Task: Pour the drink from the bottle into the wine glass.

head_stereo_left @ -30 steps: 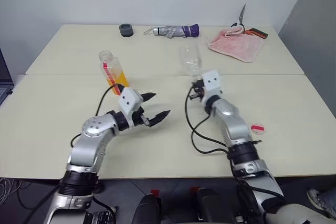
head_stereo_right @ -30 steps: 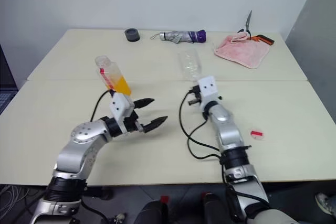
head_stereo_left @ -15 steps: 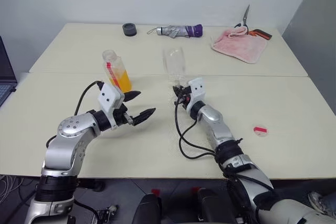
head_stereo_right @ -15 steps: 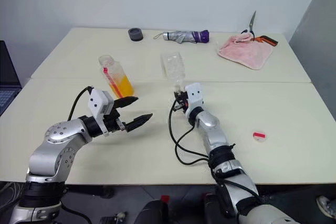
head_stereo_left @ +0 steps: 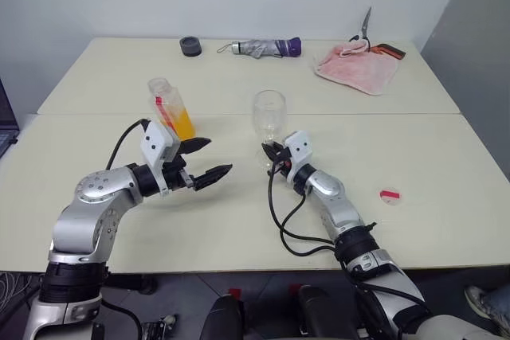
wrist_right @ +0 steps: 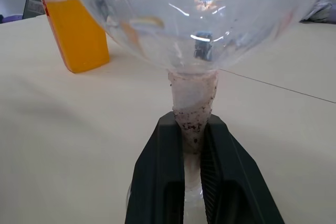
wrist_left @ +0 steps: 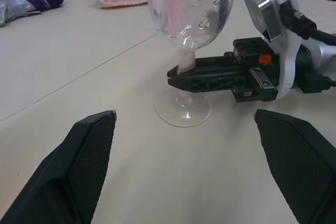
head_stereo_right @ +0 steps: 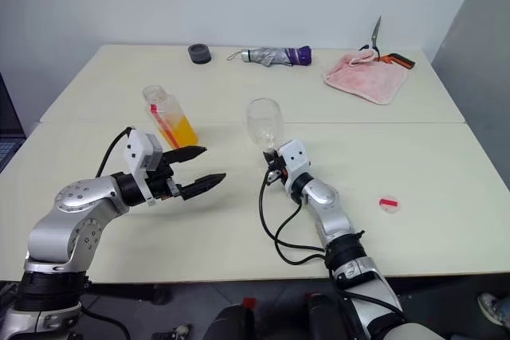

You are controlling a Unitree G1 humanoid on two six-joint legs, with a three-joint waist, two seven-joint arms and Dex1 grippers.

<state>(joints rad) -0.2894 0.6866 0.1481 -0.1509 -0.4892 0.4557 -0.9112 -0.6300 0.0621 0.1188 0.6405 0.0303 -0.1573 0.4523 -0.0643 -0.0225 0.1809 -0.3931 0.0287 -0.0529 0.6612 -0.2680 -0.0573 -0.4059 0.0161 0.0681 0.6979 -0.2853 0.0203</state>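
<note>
The wine glass (head_stereo_left: 269,111) stands upright near the middle of the table, its bowl empty. My right gripper (head_stereo_left: 272,151) is shut on its stem (wrist_right: 192,114), just below the bowl, and the round foot (wrist_left: 182,112) rests on the tabletop. To the left of the glass stands the bottle (head_stereo_left: 170,107), uncapped and upright, its lower half filled with the orange drink (wrist_right: 76,34). My left gripper (head_stereo_left: 212,159) hovers open between the bottle and the glass, fingers pointing at the glass and holding nothing.
A small pink-and-white round cap (head_stereo_left: 390,195) lies on the table to the right. Along the far edge are a dark tape roll (head_stereo_left: 190,45), a folded umbrella (head_stereo_left: 259,47), a pink cloth (head_stereo_left: 356,68) and scissors (head_stereo_left: 376,42).
My right gripper has carried the wine glass down and to the left, and the glass now stands upright on the table. My left gripper has drifted slightly left, still open.
</note>
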